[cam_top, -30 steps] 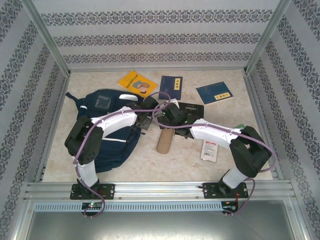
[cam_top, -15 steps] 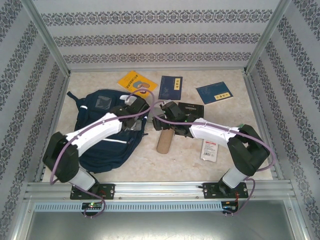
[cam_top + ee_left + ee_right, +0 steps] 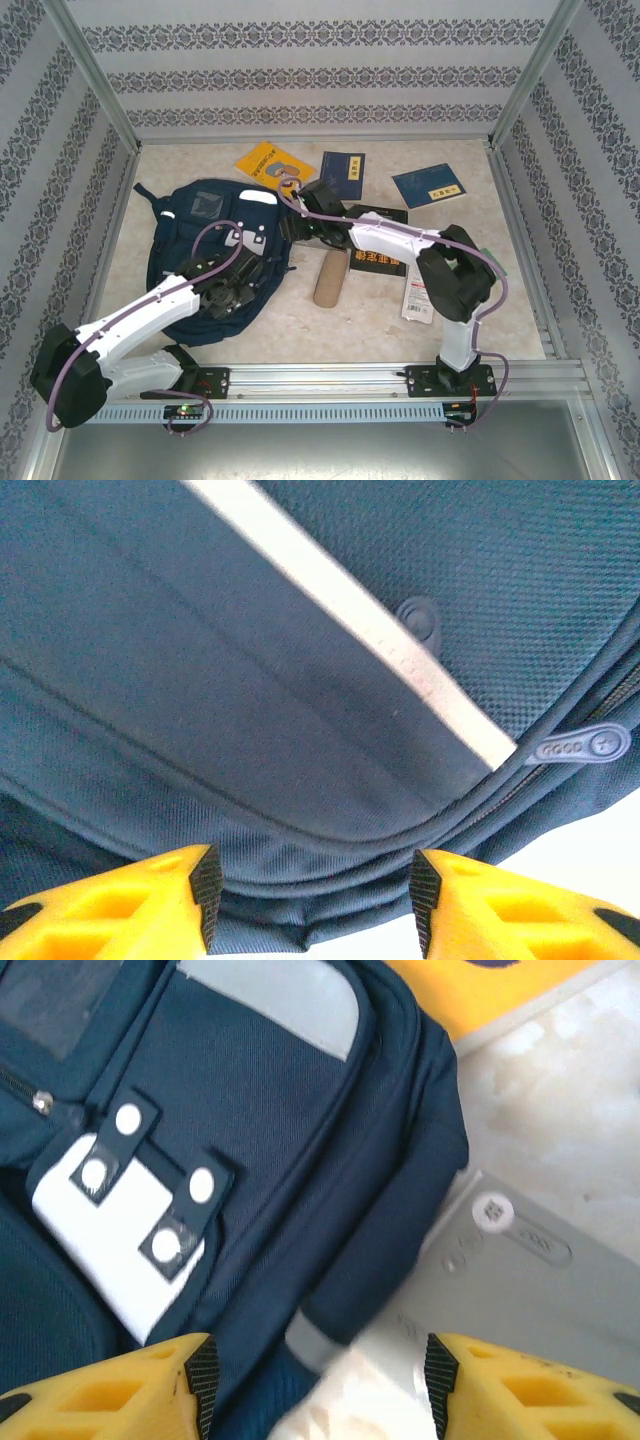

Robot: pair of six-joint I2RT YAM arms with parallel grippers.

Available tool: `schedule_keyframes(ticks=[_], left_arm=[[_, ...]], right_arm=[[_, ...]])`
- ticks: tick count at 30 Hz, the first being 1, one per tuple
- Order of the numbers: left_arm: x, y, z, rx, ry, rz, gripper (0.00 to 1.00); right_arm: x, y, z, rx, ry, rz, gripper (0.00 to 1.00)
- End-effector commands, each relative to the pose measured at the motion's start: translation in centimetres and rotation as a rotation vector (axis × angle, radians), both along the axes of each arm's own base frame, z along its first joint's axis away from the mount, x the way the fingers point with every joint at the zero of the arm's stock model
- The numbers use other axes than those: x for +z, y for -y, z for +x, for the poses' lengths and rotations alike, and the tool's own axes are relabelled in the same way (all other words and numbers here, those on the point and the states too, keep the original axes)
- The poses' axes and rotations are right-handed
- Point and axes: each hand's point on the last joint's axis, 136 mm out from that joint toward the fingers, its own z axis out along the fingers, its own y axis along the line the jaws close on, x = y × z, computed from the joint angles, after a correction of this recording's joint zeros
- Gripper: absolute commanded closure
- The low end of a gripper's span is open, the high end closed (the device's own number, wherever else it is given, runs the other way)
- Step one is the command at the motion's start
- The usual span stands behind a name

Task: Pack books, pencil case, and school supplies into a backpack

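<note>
**Left grip released, both claws empty**

My left claw (image 3: 312,890) has sprung apart, empty, above the large navy fabric backpack (image 3: 175,260). My right claw (image 3: 315,1370), also apart, has reached its top edge. The tan oblong pencil case (image 3: 330,278) lies outside, unpacked.

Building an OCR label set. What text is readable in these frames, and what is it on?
"GOOD": zipper pull on the backpack.
Gold lettering on the black book: too small to read.
Label on the navy book beside the yellow book: too small.
Label on the far-right navy book: too small.
Red print on the white packet: too small.
Raised marks on the grey box: blurred.
</note>
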Motion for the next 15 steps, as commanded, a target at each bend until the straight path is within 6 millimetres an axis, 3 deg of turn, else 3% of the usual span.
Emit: schedule_keyframes(ticks=[1, 6, 10, 12, 15], left_arm=[[-0.6, 1.2, -0.8, 0.113, -0.042, -0.096, 0.46], [-2.6, -0.2, -2.2, 0.154, -0.12, -0.013, 0.48], [-3.8, -1.2, -1.8, 0.158, -0.119, 0.044, 0.5], [-4.0, -2.1, -1.3, 0.148, -0.12, 0.099, 0.52], [-4.6, -3.6, -0.2, 0.125, -0.14, 0.16, 0.56]], right_arm=[[-2.3, 0.5, 1.1, -0.052, -0.094, -0.017, 0.45], [-4.2, -0.1, 2.5, -0.095, -0.17, -0.038, 0.54], [-5.4, -0.2, 2.6, -0.129, -0.214, -0.047, 0.55], [-5.5, -0.5, 2.6, -0.128, -0.222, -0.029, 0.62], [-5.1, -0.5, 2.8, -0.144, -0.222, -0.006, 0.92]])
